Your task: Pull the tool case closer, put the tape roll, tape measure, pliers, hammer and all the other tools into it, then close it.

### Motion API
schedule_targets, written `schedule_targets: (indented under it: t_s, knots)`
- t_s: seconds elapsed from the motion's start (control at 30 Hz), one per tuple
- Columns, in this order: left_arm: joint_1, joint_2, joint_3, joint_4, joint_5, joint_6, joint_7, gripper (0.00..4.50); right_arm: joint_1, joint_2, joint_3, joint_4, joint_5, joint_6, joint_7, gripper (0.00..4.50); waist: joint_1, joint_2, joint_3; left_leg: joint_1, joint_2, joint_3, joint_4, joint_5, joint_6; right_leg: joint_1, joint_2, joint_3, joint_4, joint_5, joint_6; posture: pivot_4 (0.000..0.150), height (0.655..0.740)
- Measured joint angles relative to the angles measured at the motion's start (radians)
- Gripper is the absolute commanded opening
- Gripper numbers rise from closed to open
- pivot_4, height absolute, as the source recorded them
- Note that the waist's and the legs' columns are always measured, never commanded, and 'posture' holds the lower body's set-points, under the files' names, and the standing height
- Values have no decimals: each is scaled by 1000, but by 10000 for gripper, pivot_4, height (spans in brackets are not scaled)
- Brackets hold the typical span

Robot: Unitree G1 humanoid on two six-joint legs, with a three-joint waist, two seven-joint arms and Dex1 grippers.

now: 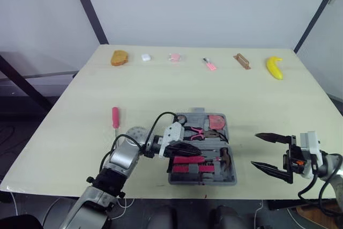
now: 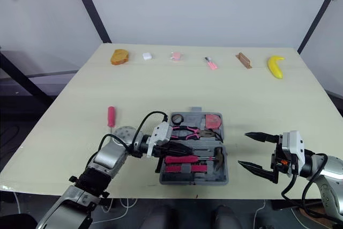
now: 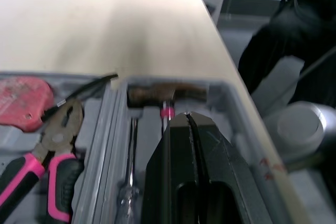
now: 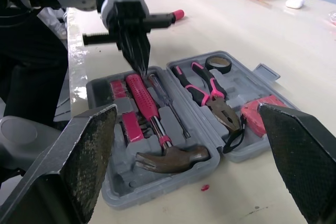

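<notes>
The grey tool case [image 1: 231, 178] lies open near the table's front edge. Inside it are a pink-handled hammer [image 4: 152, 114], pink pliers [image 1: 195, 132], a black tape roll [image 1: 181, 118], a red tape measure [image 1: 217, 121] and a thin screwdriver [image 4: 168, 106]. My left gripper [image 1: 197, 148] is shut, empty, its tips just over the hammer's handle. To the right of the case my right gripper [image 1: 255, 150] is open with nothing between its fingers. A pink-handled screwdriver [image 1: 114, 116] lies on the table left of the case.
Along the far edge sit an orange bread-like piece [image 1: 119, 57], a small white item [image 1: 145, 57], a pink item [image 1: 174, 57], a small pink tool [image 1: 209, 64], a brown block [image 1: 242, 61] and a banana [image 1: 274, 67].
</notes>
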Motion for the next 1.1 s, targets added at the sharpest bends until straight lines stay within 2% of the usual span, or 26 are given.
schedule_targets:
  t_s: [0.17, 0.4, 0.6, 0.73, 0.9, 1.1]
  knots:
    - [-10, -34, -54, 127, 82, -88, 18, 587, 0, 0, 0, -2, -1, 0, -3, 45000, 0, 0, 0, 0, 0, 0, 0, 0, 0, 0, 0, 0, 0, 0, 0, 1500, 7400]
    - [-37, -56, -81, 210, 120, -179, 24, 587, 7, 0, 1, -16, -5, -1, -12, 45000, 2, 3, -3, 2, 0, 0, 0, 0, 0, 2, 0, 0, 0, 0, 0, 1500, 7400]
    - [-40, -68, -80, 257, 123, -202, 26, 587, 24, 0, 1, -23, -6, -1, -18, 45000, 0, 5, -4, 18, 0, 0, -2, 0, 0, 18, 0, 0, -3, 0, 0, 1500, 7400]
    - [-37, -68, -78, 261, 124, -215, 32, 587, 27, 0, 1, -23, -6, -1, -23, 45000, -1, 6, -6, 17, 0, 0, -2, 0, 0, 18, 0, 0, -3, 0, 0, 1500, 7400]
    - [15, -77, -28, 232, 59, -205, 25, 587, 18, 21, 0, -12, -9, -3, -54, 45000, -2, 6, -6, 15, 0, 0, -2, 0, 0, 15, 0, 0, -3, 0, 0, 1500, 7400]
    - [91, -56, 75, 56, -60, -127, 52, 587, -6, 54, -7, 66, -20, -19, -97, 45000, -2, 5, -4, 13, 1, -1, -2, 0, 0, 13, 0, 0, -3, 0, 0, 1500, 7400]
